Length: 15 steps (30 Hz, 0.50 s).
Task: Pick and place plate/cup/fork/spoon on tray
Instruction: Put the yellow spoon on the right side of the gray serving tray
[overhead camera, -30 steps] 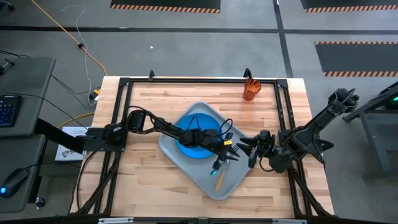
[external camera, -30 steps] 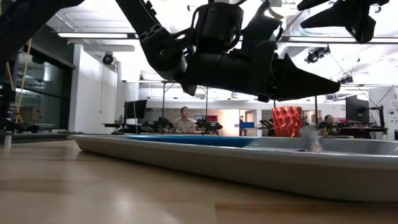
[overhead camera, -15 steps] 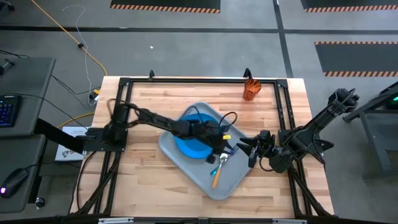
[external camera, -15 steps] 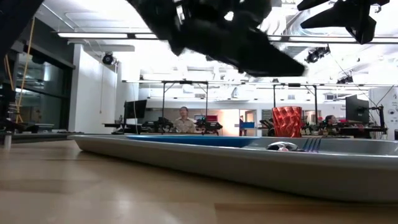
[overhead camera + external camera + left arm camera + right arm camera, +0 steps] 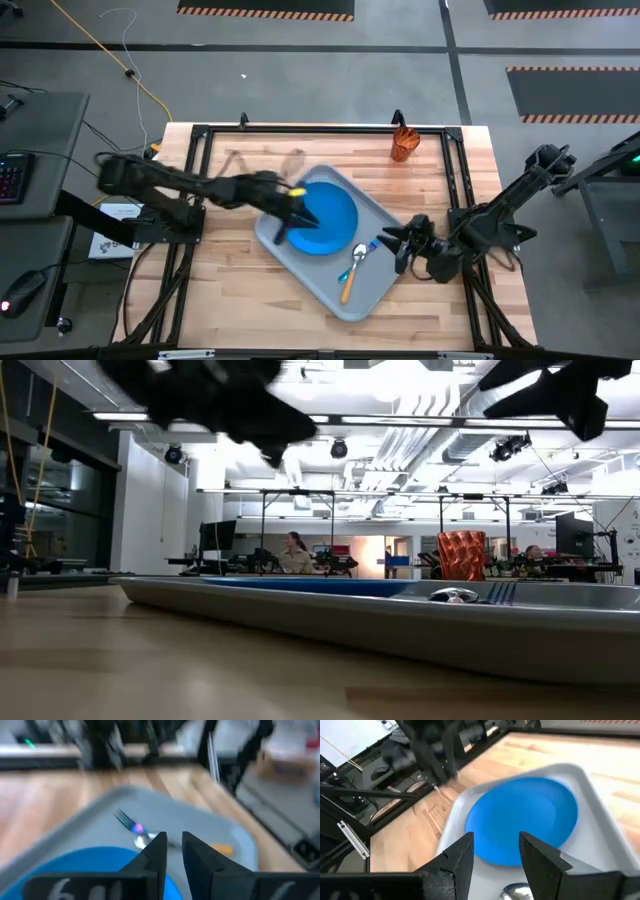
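Now the left gripper [image 5: 297, 215] is over the left side of the tray [image 5: 375, 290], above the edge of the plate [image 5: 325, 222]. A second ago it was out over the middle of the tray, holding the spoon just above it. Half a second ago it had let the spoon go. So the arm is pulling back toward its own side. It looks blurry, so it seems to be moving fast.

Its fingers [image 5: 159, 851] are a little apart in the left wrist view, and nothing is between them.

The spoon [image 5: 351, 270] and the fork [image 5: 367, 248] now lie on the tray, just right of the plate. The spoon's orange handle points toward the front edge of the tray. The fork's tines are next to the spoon's silver bowl. I cannot tell if the two touch.

The plate lies flat in the tray, the same as before.

The cup [image 5: 402, 144] is not on the tray yet. It stands well apart from it, near the far edge of the table [image 5: 240, 300], just where it was a second ago.

The right gripper [image 5: 401, 246] is starting to move at the right edge of the tray. Its fingers [image 5: 457, 857] are spread apart and hold nothing.

I think three things are done, and the cup is the last one to move.
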Each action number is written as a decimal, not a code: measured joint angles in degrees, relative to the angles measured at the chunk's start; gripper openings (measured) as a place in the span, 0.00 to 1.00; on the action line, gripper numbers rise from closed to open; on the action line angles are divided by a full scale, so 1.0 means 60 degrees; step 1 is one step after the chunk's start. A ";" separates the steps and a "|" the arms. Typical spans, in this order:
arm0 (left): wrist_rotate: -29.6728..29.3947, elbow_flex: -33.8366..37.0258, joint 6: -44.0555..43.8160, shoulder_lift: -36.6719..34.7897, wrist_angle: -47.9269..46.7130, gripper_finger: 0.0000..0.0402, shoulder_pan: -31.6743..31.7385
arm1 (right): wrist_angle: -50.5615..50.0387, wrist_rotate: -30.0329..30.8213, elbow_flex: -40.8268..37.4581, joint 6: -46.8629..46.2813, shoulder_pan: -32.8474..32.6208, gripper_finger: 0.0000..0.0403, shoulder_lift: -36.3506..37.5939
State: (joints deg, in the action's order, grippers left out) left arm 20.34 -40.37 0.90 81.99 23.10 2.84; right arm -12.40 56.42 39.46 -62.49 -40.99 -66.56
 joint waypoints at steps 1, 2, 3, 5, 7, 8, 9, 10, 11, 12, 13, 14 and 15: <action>-0.0116 0.0530 -0.0190 -0.0442 0.0731 0.12 0.0051 | 0.0142 -0.0179 0.0003 -0.0218 0.0060 0.37 -0.0317; -0.0328 0.0930 -0.0322 -0.0850 0.1407 0.12 0.0081 | 0.0188 -0.0458 0.0001 -0.0454 0.0105 0.37 -0.0625; -0.0499 0.1277 -0.0343 -0.1276 0.1954 0.12 0.0115 | 0.0298 -0.0706 -0.0009 -0.0680 0.0174 0.37 -0.0954; -0.0695 0.1748 -0.0319 -0.2123 0.2522 0.12 0.0171 | 0.0960 -0.1281 0.0001 -0.1080 0.0378 0.37 -0.1687; -0.0917 0.1934 -0.0185 -0.2838 0.2730 0.12 0.0199 | 0.1631 -0.1986 -0.0004 -0.1276 0.0628 0.37 -0.2413; -0.0942 0.1969 -0.0104 -0.3167 0.2704 0.12 0.0204 | 0.2112 -0.2569 -0.0004 -0.1326 0.0786 0.37 -0.2758; -0.0965 0.1969 -0.0057 -0.3471 0.2720 0.12 0.0203 | 0.2379 -0.3190 0.0000 -0.1343 0.0920 0.37 -0.3047; -0.0966 0.1969 -0.0056 -0.3718 0.2734 0.12 0.0206 | 0.2611 -0.3827 0.0006 -0.1344 0.1072 0.37 -0.3308; -0.0967 0.1962 -0.0056 -0.3927 0.2765 0.12 0.0197 | 0.2728 -0.4412 0.0089 -0.1369 0.1219 0.37 -0.3578; -0.0965 0.1962 -0.0056 -0.4138 0.2704 0.12 0.0188 | 0.2746 -0.4884 0.0199 -0.1434 0.1340 0.37 -0.3818; -0.0960 0.1964 -0.0053 -0.4300 0.2694 0.12 0.0187 | 0.2657 -0.5164 0.0303 -0.1555 0.1425 0.37 -0.3989; -0.0958 0.1955 -0.0055 -0.4411 0.2699 0.12 0.0166 | 0.2548 -0.5333 0.0454 -0.1589 0.1518 0.37 -0.4159; -0.0947 0.1957 -0.0075 -0.4509 0.2589 0.12 0.0132 | 0.2464 -0.5476 0.0637 -0.1589 0.1606 0.37 -0.4320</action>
State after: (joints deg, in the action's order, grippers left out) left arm 14.66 -28.63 0.45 54.94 38.63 3.63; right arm 2.38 23.56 43.28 -72.03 -31.35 -92.48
